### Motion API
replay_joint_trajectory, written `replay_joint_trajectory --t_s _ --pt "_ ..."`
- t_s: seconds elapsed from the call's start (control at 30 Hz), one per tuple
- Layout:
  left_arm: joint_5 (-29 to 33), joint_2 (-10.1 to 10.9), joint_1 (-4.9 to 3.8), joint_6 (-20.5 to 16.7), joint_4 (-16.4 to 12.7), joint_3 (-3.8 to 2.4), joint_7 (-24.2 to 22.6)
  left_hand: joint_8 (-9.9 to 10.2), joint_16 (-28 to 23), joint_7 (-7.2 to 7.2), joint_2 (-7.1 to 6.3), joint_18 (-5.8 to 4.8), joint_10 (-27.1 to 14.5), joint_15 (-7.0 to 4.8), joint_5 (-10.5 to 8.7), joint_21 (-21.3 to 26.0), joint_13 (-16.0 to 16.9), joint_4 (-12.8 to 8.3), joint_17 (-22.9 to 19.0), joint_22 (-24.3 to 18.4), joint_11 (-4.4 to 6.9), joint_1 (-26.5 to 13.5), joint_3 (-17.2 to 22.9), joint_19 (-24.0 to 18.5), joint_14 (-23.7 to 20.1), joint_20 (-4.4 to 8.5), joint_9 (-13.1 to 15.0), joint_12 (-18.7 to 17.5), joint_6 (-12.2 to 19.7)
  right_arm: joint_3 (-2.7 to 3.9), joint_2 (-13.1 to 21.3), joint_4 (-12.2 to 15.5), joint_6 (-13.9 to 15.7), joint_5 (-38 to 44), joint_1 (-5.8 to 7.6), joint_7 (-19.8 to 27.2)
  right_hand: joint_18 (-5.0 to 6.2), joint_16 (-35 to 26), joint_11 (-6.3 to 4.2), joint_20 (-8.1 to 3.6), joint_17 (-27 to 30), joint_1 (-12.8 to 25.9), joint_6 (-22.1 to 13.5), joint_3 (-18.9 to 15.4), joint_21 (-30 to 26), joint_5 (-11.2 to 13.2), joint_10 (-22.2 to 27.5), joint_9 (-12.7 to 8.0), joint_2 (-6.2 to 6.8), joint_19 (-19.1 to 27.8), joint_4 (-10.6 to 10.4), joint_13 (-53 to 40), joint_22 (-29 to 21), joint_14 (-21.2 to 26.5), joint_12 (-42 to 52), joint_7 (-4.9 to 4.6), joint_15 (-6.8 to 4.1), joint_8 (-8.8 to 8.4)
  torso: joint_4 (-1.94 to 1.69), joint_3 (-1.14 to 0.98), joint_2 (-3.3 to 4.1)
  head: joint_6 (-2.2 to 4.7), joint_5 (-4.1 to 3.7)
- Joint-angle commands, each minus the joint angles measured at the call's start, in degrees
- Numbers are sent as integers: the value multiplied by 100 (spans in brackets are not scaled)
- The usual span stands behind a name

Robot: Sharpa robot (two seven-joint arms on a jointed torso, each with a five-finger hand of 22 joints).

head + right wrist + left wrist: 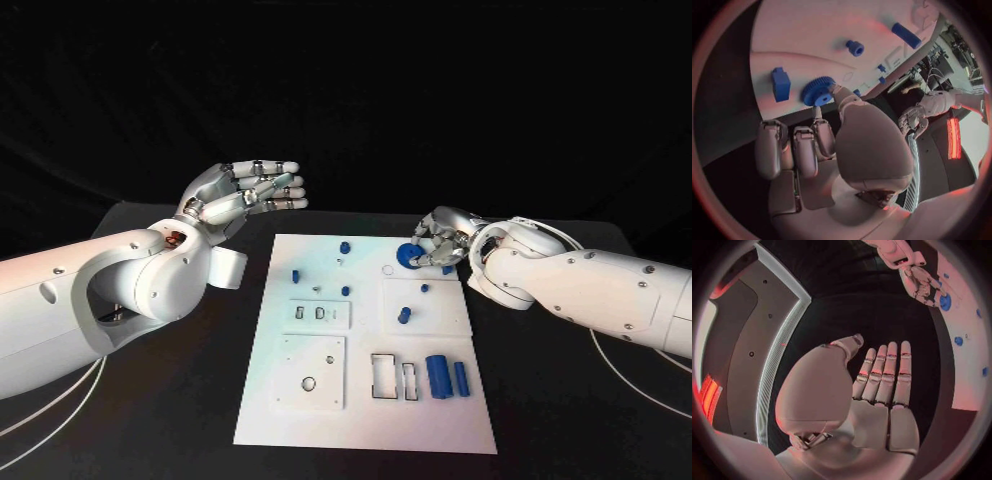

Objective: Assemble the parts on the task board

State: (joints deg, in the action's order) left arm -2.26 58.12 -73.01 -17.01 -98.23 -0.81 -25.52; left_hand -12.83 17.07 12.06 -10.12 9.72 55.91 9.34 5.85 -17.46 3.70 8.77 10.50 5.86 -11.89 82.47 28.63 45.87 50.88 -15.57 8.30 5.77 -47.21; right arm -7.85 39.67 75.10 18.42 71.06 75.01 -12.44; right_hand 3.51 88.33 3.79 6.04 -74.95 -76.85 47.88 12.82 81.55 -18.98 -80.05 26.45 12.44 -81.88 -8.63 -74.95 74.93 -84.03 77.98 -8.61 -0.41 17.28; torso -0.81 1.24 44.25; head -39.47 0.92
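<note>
Head view looks down on a black table (159,420) with a white task board (368,420) lying lengthwise in its middle; the left arm (87,300) enters from the left side and its left hand (242,193) is raised above the table, off the board's far left corner, released, fingers straight and close together, holding nothing; the right arm (606,290) reaches in from the right side, and the right hand (437,243) sits at the board's far right corner, pinching a blue gear (411,255) between thumb and a fingertip, the other fingers curled beside it; the gear is at the board's surface, though contact with it cannot be told; two blue bars (449,377) lie side by side near the board's right edge, closer to the robot; a short blue cylinder (405,314) lies mid-board; smaller blue pegs (346,245) stand near the far end
</note>
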Motion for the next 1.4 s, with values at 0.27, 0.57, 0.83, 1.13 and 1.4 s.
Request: replay_joint_trajectory --t_s 0.27,0.57,0.83,1.13,1.4 --pt "-17 -2 -7 98 -17 -5 -34 30 -33 353 11 75 4 23 -38 39 7 -12 11 -14 -21 -68 33 -15 -32 -25 -7 -53 51 -7 -45 -56 -127 149 -8 -50 -66 32 5 -3 -977 -70 23 119 40 10 -95 -2 -82 -62 -78 -223 420 -489 109 -6 25 70 5 -3 3 -16 9" --pt "-17 -2 -7 105 -14 -5 -29 30 -33 353 11 75 4 23 -38 39 7 -12 11 -14 -21 -68 33 -15 -32 -25 -7 -53 51 -8 -66 -57 -88 503 -11 -107 -81 46 -50 -34 -1018 -155 285 545 86 258 -190 -8 -65 -104 -118 -378 505 -496 247 60 -17 184 3 -4 -1 -32 6" --pt "-17 1 -7 115 -11 -5 -26 30 -33 353 11 75 4 23 -38 39 7 -12 11 -14 -21 -68 33 -15 -32 -25 -7 -53 51 -9 -47 49 246 923 -28 -178 -91 50 -101 -72 -1035 -82 457 750 117 165 -312 25 -6 -136 -164 -530 558 -499 382 118 -60 243 7 -4 -1 -23 10" --pt "-17 -11 -7 128 19 -5 -26 31 -37 354 12 75 7 23 -38 41 7 -17 13 -18 -22 -74 39 -15 -32 -26 -8 -60 51 7 34 441 1055 1678 -35 -345 -116 58 -141 -110 -1066 95 548 883 185 125 -363 79 58 -204 -272 -582 658 -507 425 163 -98 264 -11 -5 -3 7 27" --pt "-16 -30 -7 129 52 -5 -28 32 -39 355 14 75 7 24 -39 42 7 -16 14 -20 -23 -82 41 -15 -32 -26 -8 -63 50 32 -76 785 1348 2021 24 -382 -135 68 -162 -123 -1104 61 583 948 241 69 -399 100 64 -258 -250 -623 733 -515 459 186 -114 271 10 3 -9 21 45"
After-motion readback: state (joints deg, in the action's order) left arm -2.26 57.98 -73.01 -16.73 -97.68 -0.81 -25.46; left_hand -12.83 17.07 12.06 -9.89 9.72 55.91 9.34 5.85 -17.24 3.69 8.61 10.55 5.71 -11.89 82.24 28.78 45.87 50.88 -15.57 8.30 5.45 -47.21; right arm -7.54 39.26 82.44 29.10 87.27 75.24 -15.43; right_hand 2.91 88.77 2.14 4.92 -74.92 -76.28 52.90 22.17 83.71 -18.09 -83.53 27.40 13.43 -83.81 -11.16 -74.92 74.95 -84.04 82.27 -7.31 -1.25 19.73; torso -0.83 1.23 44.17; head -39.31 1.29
